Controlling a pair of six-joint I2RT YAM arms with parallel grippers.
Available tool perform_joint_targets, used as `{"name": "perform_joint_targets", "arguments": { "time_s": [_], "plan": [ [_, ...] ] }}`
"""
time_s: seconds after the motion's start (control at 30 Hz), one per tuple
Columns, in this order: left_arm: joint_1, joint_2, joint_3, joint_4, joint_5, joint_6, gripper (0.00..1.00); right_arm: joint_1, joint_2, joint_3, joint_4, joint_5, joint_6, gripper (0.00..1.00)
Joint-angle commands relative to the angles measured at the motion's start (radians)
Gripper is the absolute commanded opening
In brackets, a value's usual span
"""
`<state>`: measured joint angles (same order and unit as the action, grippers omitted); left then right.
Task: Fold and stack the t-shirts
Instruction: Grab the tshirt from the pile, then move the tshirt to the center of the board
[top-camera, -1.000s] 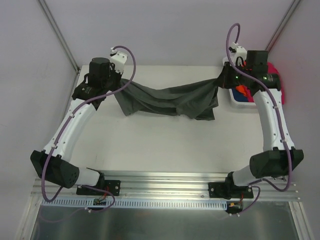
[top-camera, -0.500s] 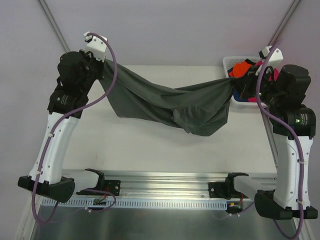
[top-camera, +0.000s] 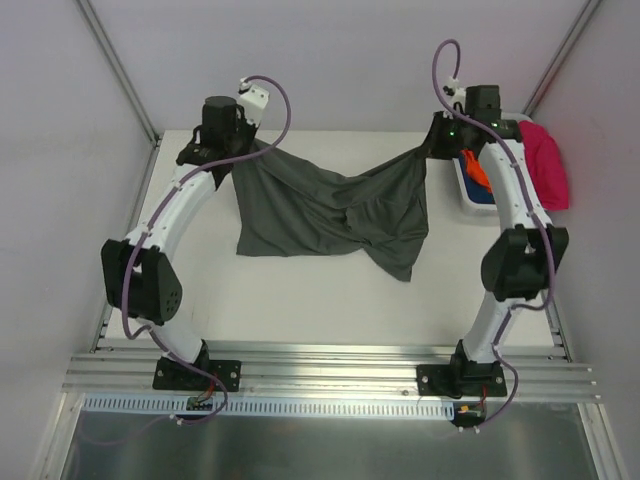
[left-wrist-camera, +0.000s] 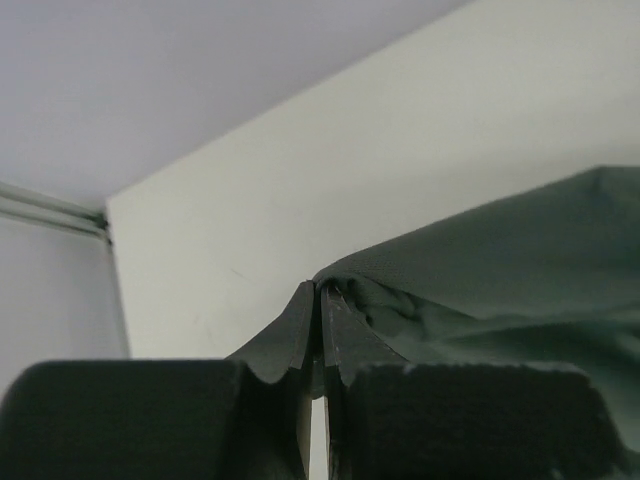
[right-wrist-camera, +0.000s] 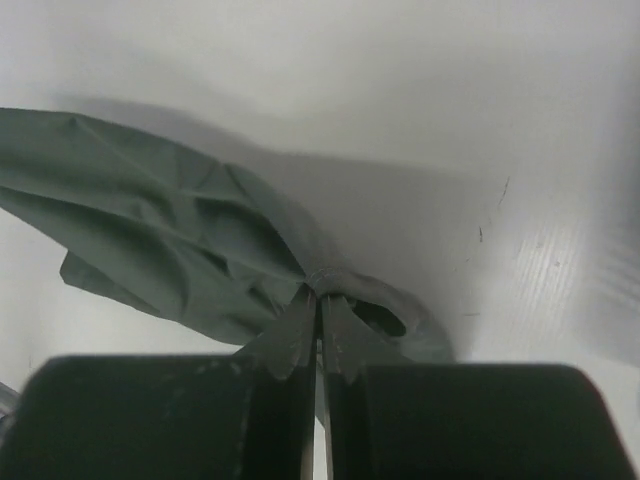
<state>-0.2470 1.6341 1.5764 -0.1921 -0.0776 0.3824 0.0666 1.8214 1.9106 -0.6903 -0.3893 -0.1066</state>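
Observation:
The large dark grey-green t-shirt (top-camera: 330, 210) hangs between my two grippers above the far part of the table, its lower edge sagging down toward the table. My left gripper (top-camera: 243, 152) is shut on the shirt's left edge (left-wrist-camera: 470, 270); its tips (left-wrist-camera: 321, 293) pinch the hem. My right gripper (top-camera: 432, 148) is shut on the right edge (right-wrist-camera: 170, 240); its tips (right-wrist-camera: 320, 298) pinch a bunched fold. A magenta-pink shirt (top-camera: 545, 165) and an orange one (top-camera: 480, 172) lie in the basket at far right.
A white lattice basket (top-camera: 468, 192) stands at the table's far right corner, close behind my right arm. Grey walls enclose the back and both sides. A metal rail (top-camera: 330, 362) runs along the near edge of the table.
Both arms have swung inward and down from a wide high stretch. The shirt, pulled taut and lifted half a second ago, now hangs narrower and lower toward the table.

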Motion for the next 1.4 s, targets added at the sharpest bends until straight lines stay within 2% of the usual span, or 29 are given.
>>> {"name": "perform_joint_targets", "arguments": {
  "time_s": [0.0,0.07,0.2,0.3,0.5,0.6,0.8,0.97,1.07,1.2,1.37],
  "plan": [
    [0.009,0.065,0.0,0.037,0.015,-0.098,0.0,0.027,0.12,0.129,-0.011,-0.017,0.027,0.01],
    [0.009,0.093,0.02,0.037,0.004,-0.108,0.0,0.032,0.15,0.191,-0.025,-0.011,0.034,0.01],
    [0.009,0.057,0.028,0.039,0.001,-0.085,0.0,0.03,0.125,0.186,-0.02,-0.006,0.038,0.01],
    [0.009,-0.014,-0.016,0.037,0.002,-0.076,0.0,0.032,0.032,0.095,-0.017,-0.02,0.039,0.0],
    [0.009,-0.339,-0.208,0.03,0.061,-0.071,0.0,0.041,-0.276,-0.168,-0.032,-0.043,0.048,0.01],
    [0.009,-0.458,-0.275,0.019,0.07,-0.06,0.0,0.045,-0.41,-0.244,-0.061,-0.04,0.051,0.01],
    [0.009,-0.626,-0.358,0.014,0.041,-0.071,0.0,0.052,-0.653,-0.353,-0.155,0.004,0.015,0.0],
    [0.009,-0.706,-0.394,0.0,0.024,-0.074,0.0,0.05,-0.757,-0.396,-0.232,0.038,-0.036,0.01],
    [0.009,-0.674,-0.374,0.022,-0.01,-0.034,0.0,0.047,-0.745,-0.378,-0.189,0.061,-0.039,0.01],
    [0.011,-0.526,-0.354,0.133,-0.015,0.044,0.0,0.033,-0.622,-0.322,-0.054,0.041,-0.038,0.01],
    [0.015,-0.275,-0.254,0.117,-0.048,0.011,0.0,0.022,-0.315,-0.188,-0.032,-0.042,0.014,0.01]
  ]
}}
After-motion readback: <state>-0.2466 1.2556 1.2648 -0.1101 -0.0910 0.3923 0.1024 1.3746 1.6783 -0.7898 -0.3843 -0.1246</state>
